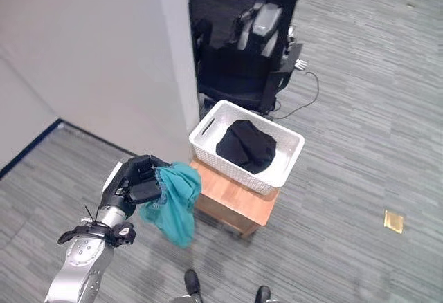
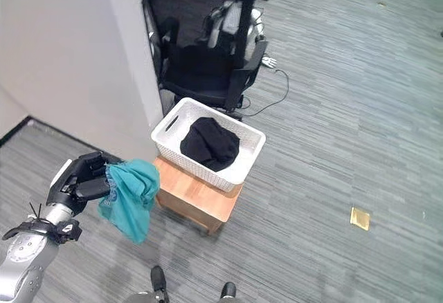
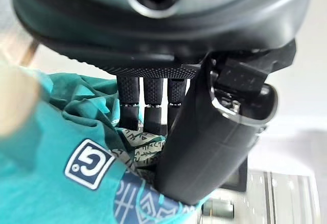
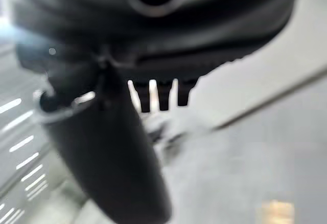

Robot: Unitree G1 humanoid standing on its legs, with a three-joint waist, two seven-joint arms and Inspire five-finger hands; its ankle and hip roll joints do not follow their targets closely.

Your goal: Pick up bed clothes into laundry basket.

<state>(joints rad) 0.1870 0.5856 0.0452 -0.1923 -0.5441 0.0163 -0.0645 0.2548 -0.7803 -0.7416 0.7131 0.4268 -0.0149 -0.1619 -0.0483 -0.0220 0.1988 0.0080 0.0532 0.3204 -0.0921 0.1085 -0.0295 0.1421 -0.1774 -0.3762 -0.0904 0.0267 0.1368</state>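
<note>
- The left hand (image 1: 135,182) is clenched on a teal garment (image 1: 173,203); its dark fingers and thumb curl round a bunched top edge, and the rest of the soft, crumpled cloth hangs loose below the hand.
- The garment hangs in the air just left of the wooden stand (image 1: 235,203), near the white laundry basket (image 1: 284,164) but not over it.
- The basket is rectangular, of perforated plastic, with a cut-out handle slot in its end wall; it sits on the low, boxy stand of warm brown wood.
- A black, rounded heap of clothing (image 1: 247,145) lies inside the basket.
- The left wrist view alone shows a white-bordered square patch and pale patterned print on the teal cloth (image 3: 56,147), pinched between the ribbed fingers (image 3: 145,106) and the thumb.
- The right wrist view shows the right hand (image 4: 112,147) over grey floor; its fingers are spread.
- Behind the basket stands a black mesh office chair (image 2: 201,47) against a pale wall panel (image 1: 111,54); the floor is grey striped carpet (image 1: 367,95).
</note>
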